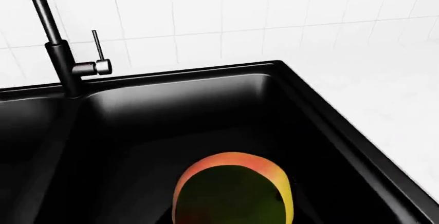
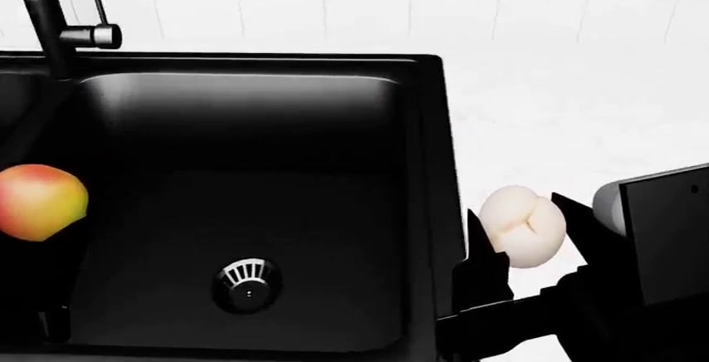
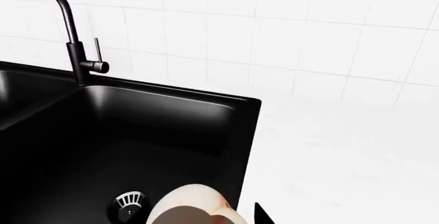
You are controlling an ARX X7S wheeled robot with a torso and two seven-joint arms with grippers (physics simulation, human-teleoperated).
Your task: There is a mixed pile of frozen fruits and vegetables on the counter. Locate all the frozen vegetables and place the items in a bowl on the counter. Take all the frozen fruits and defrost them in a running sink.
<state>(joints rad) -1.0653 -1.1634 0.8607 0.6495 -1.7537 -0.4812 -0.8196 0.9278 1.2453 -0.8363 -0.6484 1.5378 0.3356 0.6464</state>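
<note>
Sink (image 2: 427, 171): a big black sink set in the white desk (image 2: 576, 129). It is the landmark for all the places here. The basin in the middle of the head view has a silver drain (image 2: 247, 281) on its floor.

Faucet (image 2: 50, 22): tall and black, at the back edge of the sink, by the wall between the two basins. It has a thin silver handle. No water shows.

Red-and-yellow fruit (image 2: 40, 201): round, held up over the sink's basin, near the side by the faucet. The left wrist view shows it very close, above the dark floor of the basin.

Left end effector: it cannot be told how far open it is. Its fingers do not show clearly against the black sink. The fruit hangs in the air just in front of the left wrist camera.

Pale cream fruit (image 2: 520, 225): round with a cleft down it. It is just outside the sink, right beside the rim on the side far from the faucet, and over the white desk.

Right end effector (image 2: 530, 242): two black fingers, one on each side of the pale cream fruit, closed in on it and holding it.

Wall (image 2: 443, 5): white tiles behind the sink and the desk.
</note>
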